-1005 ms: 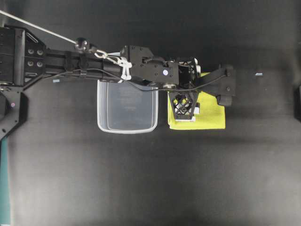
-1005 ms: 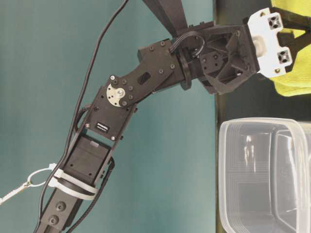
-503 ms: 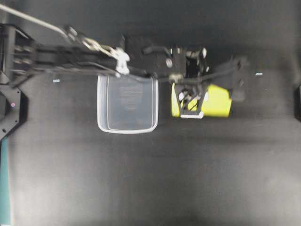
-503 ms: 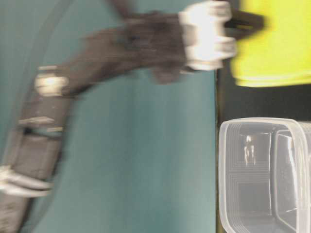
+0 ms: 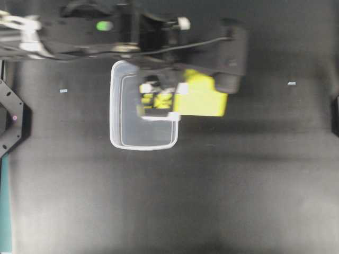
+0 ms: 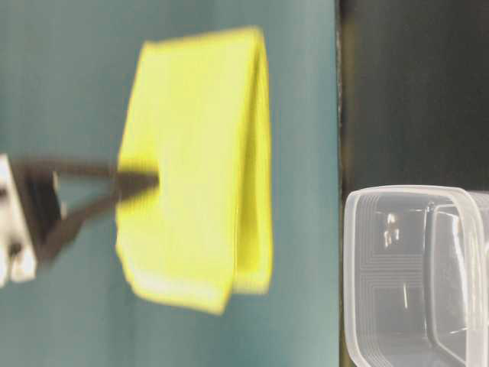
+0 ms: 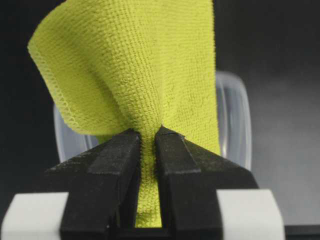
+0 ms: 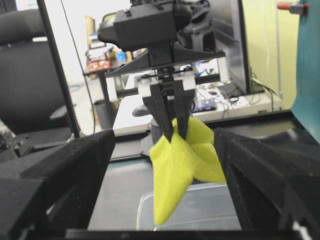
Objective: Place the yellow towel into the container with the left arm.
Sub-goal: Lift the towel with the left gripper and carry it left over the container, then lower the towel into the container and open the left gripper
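Left wrist-mounted view shows the left gripper [image 7: 146,145] pinched tight on the yellow towel [image 7: 145,75], its 2 black fingers [image 7: 112,165] nearly touching with only a thin fold of microfibre between them, and the cloth fanning out beyond the tips. Behind the cloth the rim of the container [image 7: 235,125] shows on both sides, so the tub lies straight ahead of the fingers along their pointing direction. In the overhead exterior view the left gripper [image 5: 156,98] sits over the upper right part of the container [image 5: 119,140], while most of the yellow towel [image 5: 204,98] hangs out past the tub's right wall, well clear of the table. The relation that matters: the towel's long axis runs from the fingers toward the right of this view, away from the tub's centre, so the cloth trails on the far side of the rim. My judgement is that the left arm needs to carry further toward the tub's left wall, then lower, before letting go, or the tail may drape over the rim. The right gripper [image 8: 160,210] looks spread wide and empty, its fingers framing the scene from well away.
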`<state>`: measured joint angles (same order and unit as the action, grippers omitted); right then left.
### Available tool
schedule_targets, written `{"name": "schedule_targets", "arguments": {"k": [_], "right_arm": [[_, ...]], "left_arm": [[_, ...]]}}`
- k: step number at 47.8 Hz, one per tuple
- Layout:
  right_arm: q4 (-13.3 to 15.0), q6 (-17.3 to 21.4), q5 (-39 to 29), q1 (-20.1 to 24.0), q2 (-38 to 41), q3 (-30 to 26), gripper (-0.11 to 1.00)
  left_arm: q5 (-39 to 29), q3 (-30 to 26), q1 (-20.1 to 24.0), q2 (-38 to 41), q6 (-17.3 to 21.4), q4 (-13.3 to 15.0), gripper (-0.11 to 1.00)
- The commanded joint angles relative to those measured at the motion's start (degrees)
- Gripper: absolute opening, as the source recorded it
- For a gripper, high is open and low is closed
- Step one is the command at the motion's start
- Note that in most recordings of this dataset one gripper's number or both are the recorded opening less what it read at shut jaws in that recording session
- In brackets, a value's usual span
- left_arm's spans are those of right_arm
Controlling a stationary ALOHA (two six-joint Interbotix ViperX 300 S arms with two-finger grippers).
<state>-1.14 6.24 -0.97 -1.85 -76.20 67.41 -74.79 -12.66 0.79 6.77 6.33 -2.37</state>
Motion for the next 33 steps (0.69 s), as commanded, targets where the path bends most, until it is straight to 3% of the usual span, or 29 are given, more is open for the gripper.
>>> {"name": "schedule_targets", "arguments": {"k": [1,16,23,33], "right_arm": [[-0.3,0.0,0.7,-0.2,0.3,-1.2,0.78],[-0.3,0.1,1.0,-0.2,0.4,-1.1,0.78],[-0.3,0.1,1.0,-0.3,0.4,-1.1,0.78],[-0.3,0.1,1.1,-0.4,0.5,-1.1,0.78]], "left_arm": [[1.3,6.2,0.5,-5.5,-0.1,-0.2,0.07],[19.4,29.9,2.4,-15.2,0.3,-0.1,0.07],[26.3,35.1,2.4,-16.5,0.4,-0.1,0.07],[27.2,37.3,2.8,-16.6,0.1,-0.1,0.07]]}}
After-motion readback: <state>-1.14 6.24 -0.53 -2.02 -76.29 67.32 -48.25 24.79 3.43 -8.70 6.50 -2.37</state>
